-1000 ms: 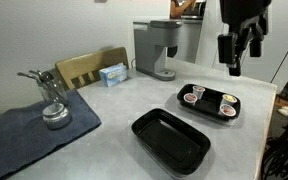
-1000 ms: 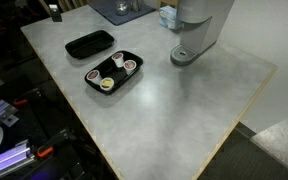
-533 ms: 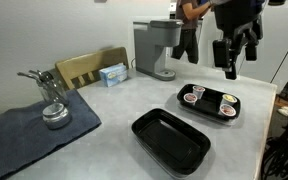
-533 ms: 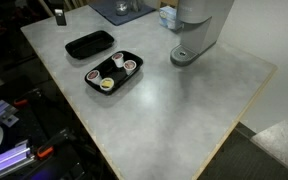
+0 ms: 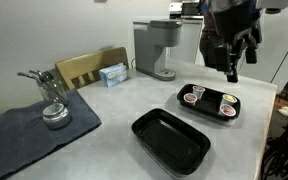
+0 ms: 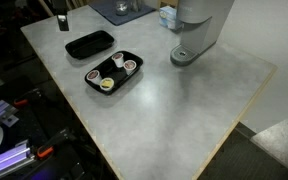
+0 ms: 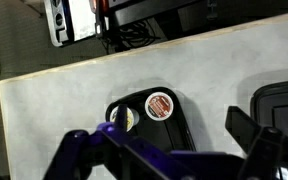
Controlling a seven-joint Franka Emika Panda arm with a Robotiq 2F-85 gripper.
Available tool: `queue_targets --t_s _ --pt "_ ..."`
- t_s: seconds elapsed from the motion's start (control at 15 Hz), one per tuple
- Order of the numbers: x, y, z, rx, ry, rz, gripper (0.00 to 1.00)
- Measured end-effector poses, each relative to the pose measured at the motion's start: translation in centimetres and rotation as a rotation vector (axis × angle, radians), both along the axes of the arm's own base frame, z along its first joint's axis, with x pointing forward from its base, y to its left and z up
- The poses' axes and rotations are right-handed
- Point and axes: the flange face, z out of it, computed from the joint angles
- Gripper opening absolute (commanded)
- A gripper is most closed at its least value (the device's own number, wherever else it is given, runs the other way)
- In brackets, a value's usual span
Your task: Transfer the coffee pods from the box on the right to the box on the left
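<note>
Black two-finger robot gripper (image 5: 230, 68) hangs released and empty, well above the grey table (image 5: 104, 120). The four small round foil-topped coffee pods (image 5: 193, 98) all sit in the black rectangular plastic tray (image 5: 211, 101) below it. The second black rectangular tray (image 5: 170, 139) lies just beside that one, with the grey coffee machine (image 5: 156, 50) behind.

coffee maker (image 5: 156, 50) at back; small blue box (image 5: 113, 73) beside it | jar of utensils (image 5: 52, 105) on dark cloth (image 5: 24, 140)

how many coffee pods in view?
4 small round foil-topped coffee pods, all in the black rectangular tray: two at one end, two at the other. None appear hidden.
</note>
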Motion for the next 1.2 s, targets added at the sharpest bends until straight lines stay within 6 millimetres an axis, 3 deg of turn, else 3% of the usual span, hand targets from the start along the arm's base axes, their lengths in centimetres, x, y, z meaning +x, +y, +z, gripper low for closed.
queue_targets --t_s 0.53,0.93,1.2 --pt "1.3 -4.3 -1.5 0.051 0.035 -0.020 1.00" --pt "2.7 -6.1 -1.5 0.174 -0.049 -0.037 1.00" --pt "3.5 -7.2 -4.0 0.194 -0.092 -0.069 1.00"
